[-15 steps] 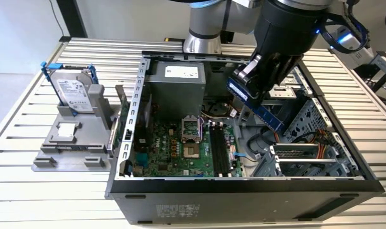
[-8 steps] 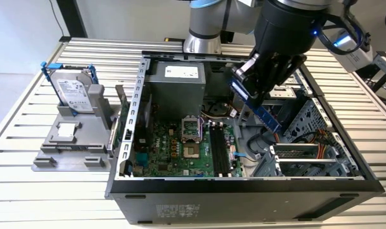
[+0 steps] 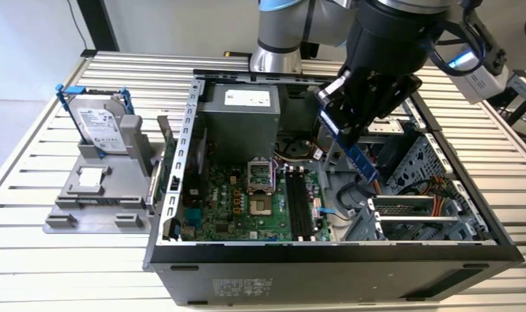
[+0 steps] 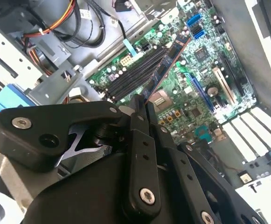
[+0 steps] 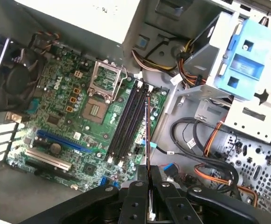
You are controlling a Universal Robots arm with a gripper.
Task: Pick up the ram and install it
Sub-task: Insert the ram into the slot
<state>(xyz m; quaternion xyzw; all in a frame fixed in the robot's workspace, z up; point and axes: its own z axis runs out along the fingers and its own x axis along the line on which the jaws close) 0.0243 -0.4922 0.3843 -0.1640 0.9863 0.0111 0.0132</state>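
Gripper (image 3: 342, 125) clamped on ram (image 3: 360, 159). Stick hangs tilted inside open computer case (image 3: 332, 260), above memory slots (image 3: 299, 205). Hard drive (image 3: 98, 123) stands at the exterior view's left.

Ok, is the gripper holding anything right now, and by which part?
Yes. The gripper is shut on the ram, clamped near its middle; both ends stick out inside the open computer case.

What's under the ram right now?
Empty black memory slots on the motherboard lie below the ram, held in the gripper. The stick covers the strip right beneath it, so alignment is unclear.
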